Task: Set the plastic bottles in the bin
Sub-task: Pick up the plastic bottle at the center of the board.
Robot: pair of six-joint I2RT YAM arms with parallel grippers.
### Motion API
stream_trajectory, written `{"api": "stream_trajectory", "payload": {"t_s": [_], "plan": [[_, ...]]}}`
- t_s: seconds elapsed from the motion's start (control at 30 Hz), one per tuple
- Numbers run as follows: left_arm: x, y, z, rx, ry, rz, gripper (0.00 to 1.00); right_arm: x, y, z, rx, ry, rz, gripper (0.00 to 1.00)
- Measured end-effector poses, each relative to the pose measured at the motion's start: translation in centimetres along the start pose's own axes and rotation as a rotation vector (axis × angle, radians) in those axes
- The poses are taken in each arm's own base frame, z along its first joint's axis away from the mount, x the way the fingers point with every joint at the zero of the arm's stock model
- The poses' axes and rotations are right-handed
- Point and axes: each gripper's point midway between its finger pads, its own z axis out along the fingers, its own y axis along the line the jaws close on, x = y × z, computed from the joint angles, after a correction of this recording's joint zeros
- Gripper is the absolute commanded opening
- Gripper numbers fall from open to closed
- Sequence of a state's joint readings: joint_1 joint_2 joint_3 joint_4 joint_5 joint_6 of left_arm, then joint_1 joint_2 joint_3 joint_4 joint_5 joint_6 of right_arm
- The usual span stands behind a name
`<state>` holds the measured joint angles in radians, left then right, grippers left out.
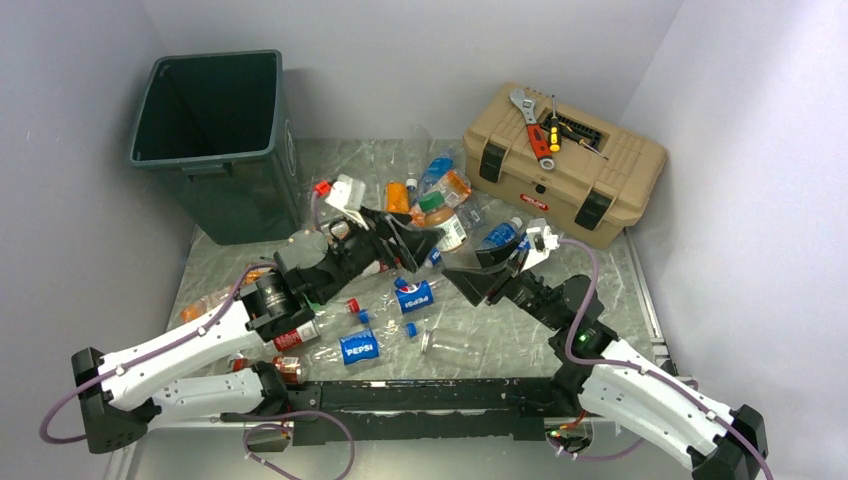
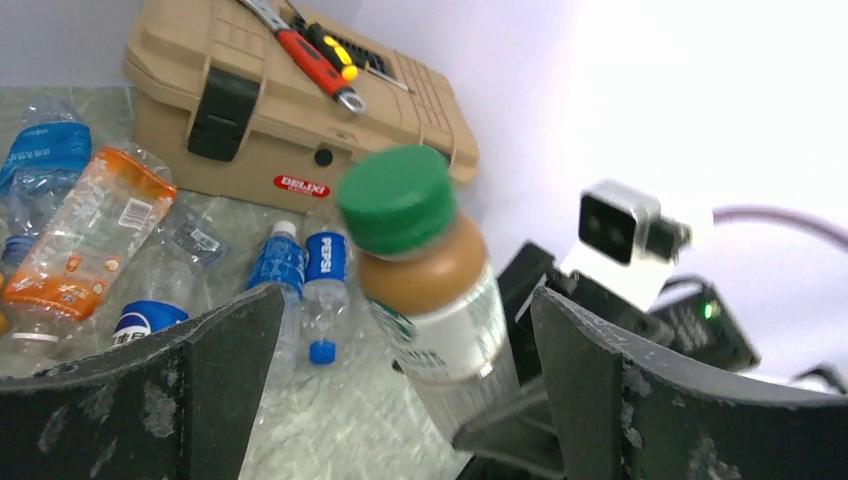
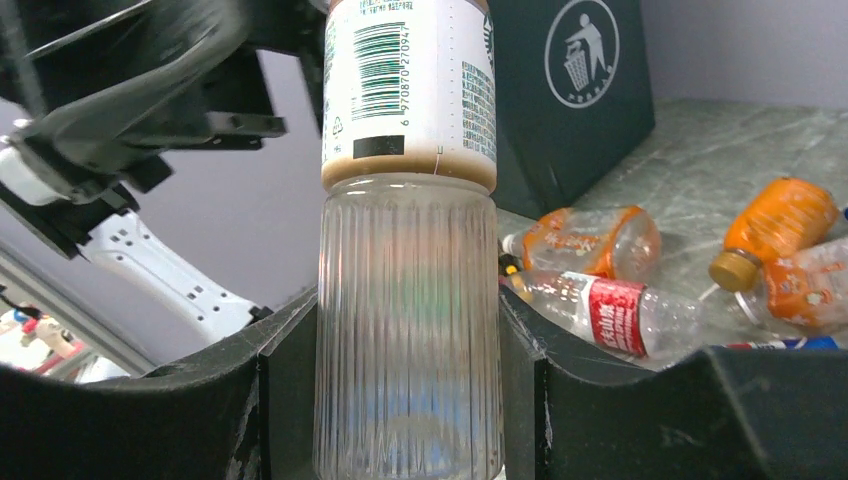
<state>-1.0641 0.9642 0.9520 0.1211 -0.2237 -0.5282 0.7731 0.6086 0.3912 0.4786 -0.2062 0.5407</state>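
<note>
My right gripper (image 3: 408, 330) is shut on the ribbed clear base of a green-capped bottle (image 3: 408, 90) with a white label, held upright above the table. In the top view this bottle (image 1: 445, 225) stands at mid-table above the right gripper (image 1: 478, 272). My left gripper (image 2: 405, 300) is open, and the same bottle (image 2: 430, 290) shows between its wide-apart fingers (image 2: 215, 370) without touching either. The left gripper (image 1: 408, 240) sits just left of the bottle. The dark bin (image 1: 215, 150) stands at the far left, and its side with a litter sign (image 3: 570, 90) shows in the right wrist view. Several plastic bottles (image 1: 415, 296) lie scattered on the table.
A tan toolbox (image 1: 565, 165) with a wrench and screwdrivers on its lid sits at the far right. Orange bottles (image 3: 590, 240), a red-labelled one (image 3: 610, 315) and Pepsi bottles (image 2: 325, 270) lie around the grippers. A clear bottle (image 1: 455, 345) lies near the front edge.
</note>
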Motion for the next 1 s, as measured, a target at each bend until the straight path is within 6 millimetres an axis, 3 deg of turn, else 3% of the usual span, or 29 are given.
{"api": "stream_trajectory", "payload": {"t_s": [0.13,0.3,0.4,0.63,0.67,0.83,0.87,1.0], "plan": [[-1.5,1.4,0.5,-0.039,-0.054,-0.124,0.91,-0.7,0.8,0.0,-0.039,-0.037,0.004,0.28],[-1.1,1.0,1.2,-0.002,-0.040,-0.205,0.90,-1.0,1.2,0.1,-0.056,-0.052,0.001,0.28],[0.1,0.7,2.1,0.023,0.001,-0.226,0.86,-0.8,1.2,0.1,-0.058,-0.049,0.002,0.28],[2.4,-0.1,3.1,0.070,0.085,-0.245,0.50,0.1,0.8,0.3,-0.048,-0.025,0.009,0.32],[2.4,-0.2,3.1,0.074,0.087,-0.247,0.44,0.1,0.8,0.3,-0.048,-0.024,0.009,0.36],[2.3,-0.3,3.1,0.084,0.089,-0.243,0.27,0.3,0.7,0.4,-0.041,-0.012,0.014,0.94],[2.3,-0.3,3.0,0.083,0.090,-0.233,0.25,0.3,0.7,0.4,-0.035,0.000,0.019,0.99],[1.5,0.3,2.1,0.046,0.096,-0.142,0.08,-0.4,0.9,0.6,0.007,0.052,0.022,1.00]]}}
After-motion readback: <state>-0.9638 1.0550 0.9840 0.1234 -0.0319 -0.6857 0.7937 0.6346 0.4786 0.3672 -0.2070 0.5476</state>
